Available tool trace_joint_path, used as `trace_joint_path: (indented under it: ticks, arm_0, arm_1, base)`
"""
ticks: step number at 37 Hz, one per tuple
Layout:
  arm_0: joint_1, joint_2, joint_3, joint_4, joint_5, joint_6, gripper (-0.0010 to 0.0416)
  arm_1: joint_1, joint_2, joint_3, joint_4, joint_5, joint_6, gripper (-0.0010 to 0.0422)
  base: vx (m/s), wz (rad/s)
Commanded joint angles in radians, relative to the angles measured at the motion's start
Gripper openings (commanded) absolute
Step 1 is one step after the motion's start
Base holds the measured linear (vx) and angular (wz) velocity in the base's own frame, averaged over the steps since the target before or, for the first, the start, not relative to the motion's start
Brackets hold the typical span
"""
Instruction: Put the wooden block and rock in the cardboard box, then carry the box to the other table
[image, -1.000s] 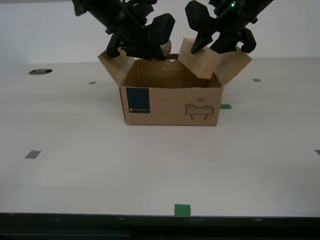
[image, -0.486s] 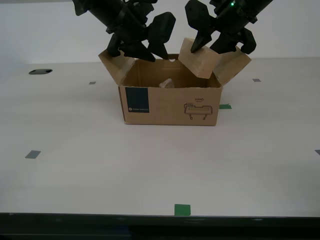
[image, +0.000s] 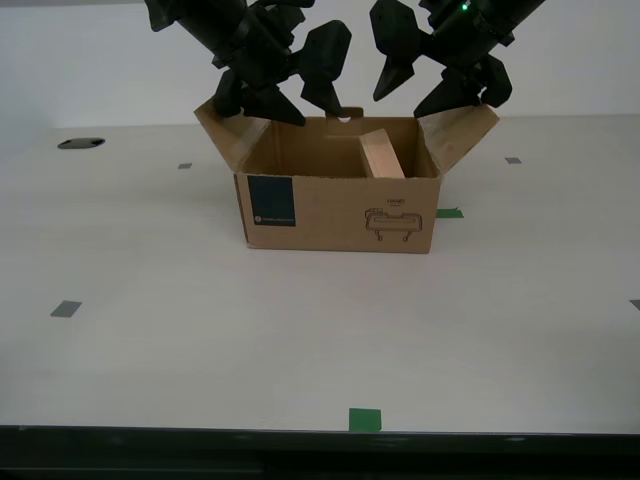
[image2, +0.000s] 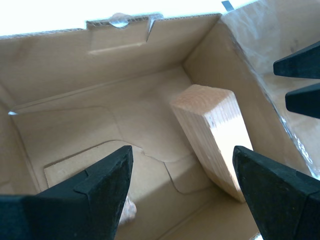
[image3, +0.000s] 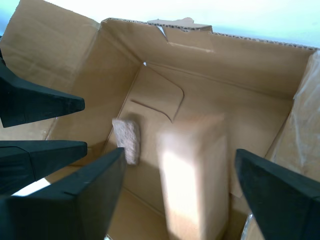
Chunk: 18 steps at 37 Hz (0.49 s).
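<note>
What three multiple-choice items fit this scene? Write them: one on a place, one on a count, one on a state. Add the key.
1. Where is the block?
A. on a flap
B. in the box
C. clamped in jaws

2. How many things lie in the box?
A. none
B. one
C. two

3. How are my first gripper and my second gripper?
A. both open, empty
B. both shut
C. one shut on the rock

Key:
1 B: the block leans inside the box walls.
2 C: block and rock both sit on the box floor.
3 A: both wrist views show spread fingers with nothing between them.
</note>
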Motion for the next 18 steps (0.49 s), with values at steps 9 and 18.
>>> trace_joint_path:
  ticks: [9, 18]
  arm_0:
    - [0.0, -0.013, 0.016, -0.029, -0.001, 0.015, 0.04]
    - [-0.002, -0.059, 0.093, -0.123, 0.0, 0.015, 0.0382]
  arm_1:
    - [-0.001, -0.001, 0.055, -0.073, 0.005, -0.028, 0.0281]
    - [-0.001, -0.001, 0.179, -0.197, 0.005, -0.022, 0.0281]
  base:
    - [0.0, 0.0]
    - [0.0, 0.0]
